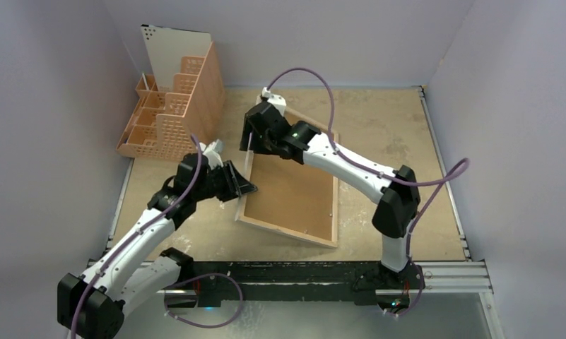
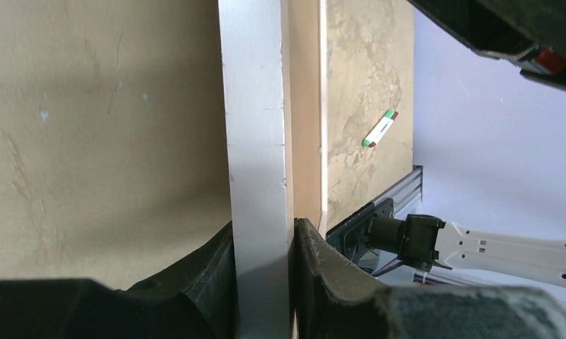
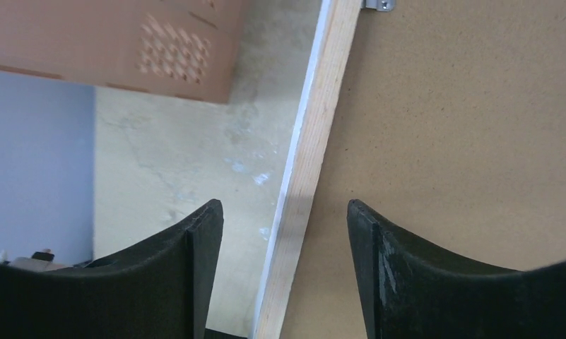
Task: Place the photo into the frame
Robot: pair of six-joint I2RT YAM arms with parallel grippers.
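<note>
The frame is face down, tilted up at its left rim, in the middle of the table, its light wood rim around a brown hardboard backing. My left gripper is shut on the frame's left rim near the front corner. In the left wrist view both pads press the white edge, with the gripper round it. My right gripper hangs open over the far part of the same rim. Its fingers straddle the wood rim without touching it, the gripper just above. The photo is out of view.
A peach slotted organiser stands at the back left with a white board upright in it, close to the frame's far left corner. A small green, white and red marker lies on the table. Walls enclose the table.
</note>
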